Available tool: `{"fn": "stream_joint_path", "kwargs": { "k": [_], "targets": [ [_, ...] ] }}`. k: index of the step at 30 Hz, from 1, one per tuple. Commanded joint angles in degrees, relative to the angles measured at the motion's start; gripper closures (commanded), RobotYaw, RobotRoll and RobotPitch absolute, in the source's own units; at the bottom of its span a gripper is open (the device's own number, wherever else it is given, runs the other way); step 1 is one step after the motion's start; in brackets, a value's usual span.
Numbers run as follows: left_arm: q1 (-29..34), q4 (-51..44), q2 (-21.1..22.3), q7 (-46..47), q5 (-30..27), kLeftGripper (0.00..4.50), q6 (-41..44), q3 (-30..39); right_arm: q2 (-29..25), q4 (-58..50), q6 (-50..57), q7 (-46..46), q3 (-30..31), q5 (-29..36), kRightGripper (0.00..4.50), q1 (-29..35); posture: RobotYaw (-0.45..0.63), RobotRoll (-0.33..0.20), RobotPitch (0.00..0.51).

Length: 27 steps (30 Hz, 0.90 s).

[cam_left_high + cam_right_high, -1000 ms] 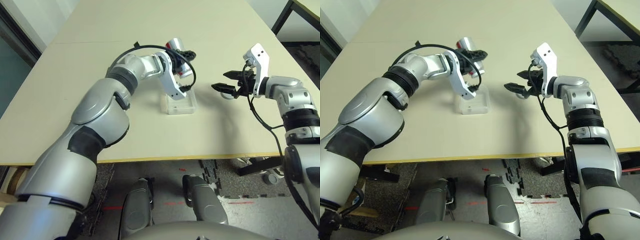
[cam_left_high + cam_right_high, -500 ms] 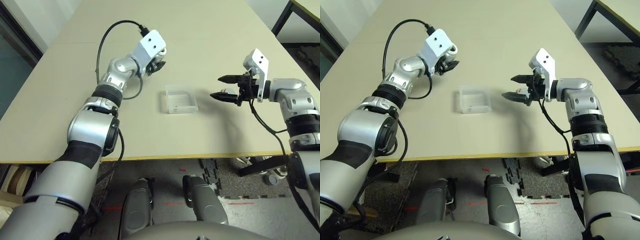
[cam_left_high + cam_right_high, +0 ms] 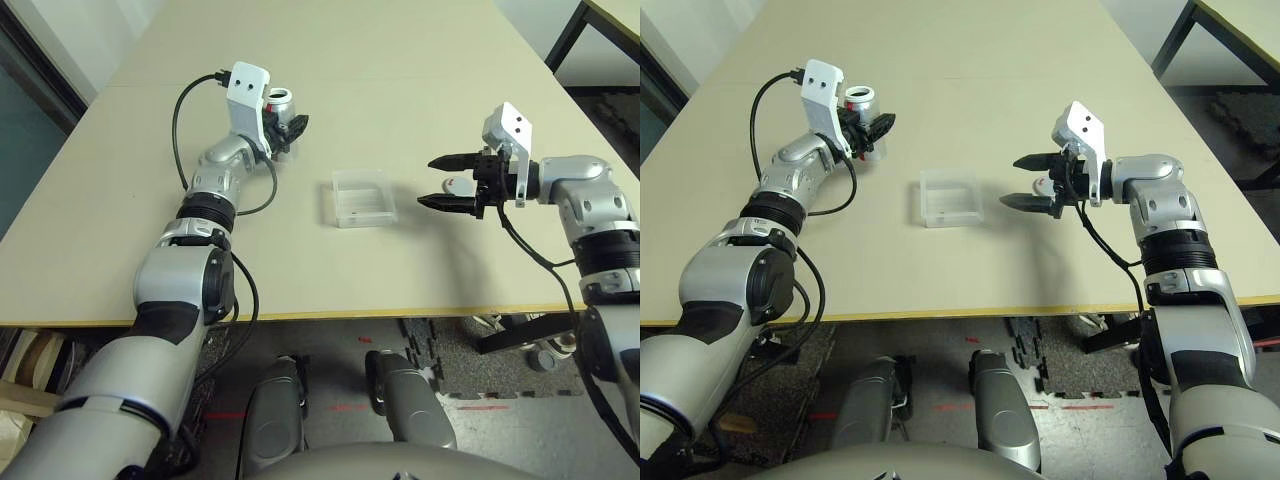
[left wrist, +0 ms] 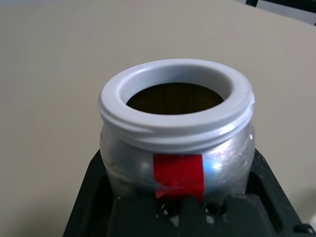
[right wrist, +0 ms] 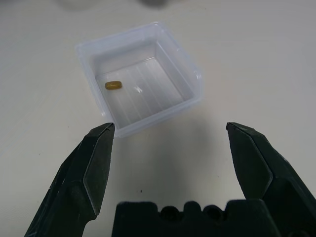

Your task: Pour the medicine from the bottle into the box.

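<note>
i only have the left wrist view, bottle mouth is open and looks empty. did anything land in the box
Observer: Yes. The right wrist view shows one small yellow pill lying on the floor of the box.
Operator: where's the box relative to the bottle
Observer: In the head view the box sits on the table between the two arms, and the bottle is off to its left, apart from it, in the left gripper.
Operator: is the right gripper holding anything
Observer: No. The right gripper hovers open to the right of the box, and a small white and red thing lies on the table by its fingers.
</note>
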Motion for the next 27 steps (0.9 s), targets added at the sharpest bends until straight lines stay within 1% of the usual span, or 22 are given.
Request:
{"fn": "stream_joint_path", "kwargs": {
  "k": [1, 11, 19, 24, 26, 27],
  "targets": [
    [2.11, 1.21, -0.58, 0.94, -0.54, 1.86, -2.88, 0.21, -0.9, -1.18, -0.43, -0.35, 0.57, -0.54, 0.0, 0.74, -0.15, 0.0, 0.167],
    [5.87, 4.51, -0.7, 6.32, 3.12, 1.86, -11.4, -2.61, -1.31, -3.06, 0.49, -1.2, 0.96, -0.41, 0.0, 1.74, -0.16, 0.0, 0.162],
    [7.07, 5.64, -1.06, 7.07, 3.57, 1.86, -13.21, -3.19, -1.2, -3.6, 0.98, -2.12, 1.49, -0.46, 0.0, 2.1, -0.16, 0.0, 0.165],
    [7.02, 5.77, -1.21, 8.16, 2.61, 1.86, -13.06, -2.21, -1.13, -3.78, 1.14, -2.32, 1.55, -0.43, 0.0, 2.26, -0.16, 0.0, 0.169],
    [7.08, 5.67, -1.17, 8.05, 2.59, 1.11, -13.11, -2.25, -1.03, -3.6, 1.02, -2.39, 1.66, -0.51, 0.0, 2.24, -0.16, 0.0, 0.17],
    [7.12, 5.56, -1.1, 7.94, 2.56, 0.8, -13.15, -2.25, -0.93, -3.41, 0.98, -2.43, 1.7, -0.54, 0.0, 2.12, -0.15, 0.0, 0.173]
  ]
}}
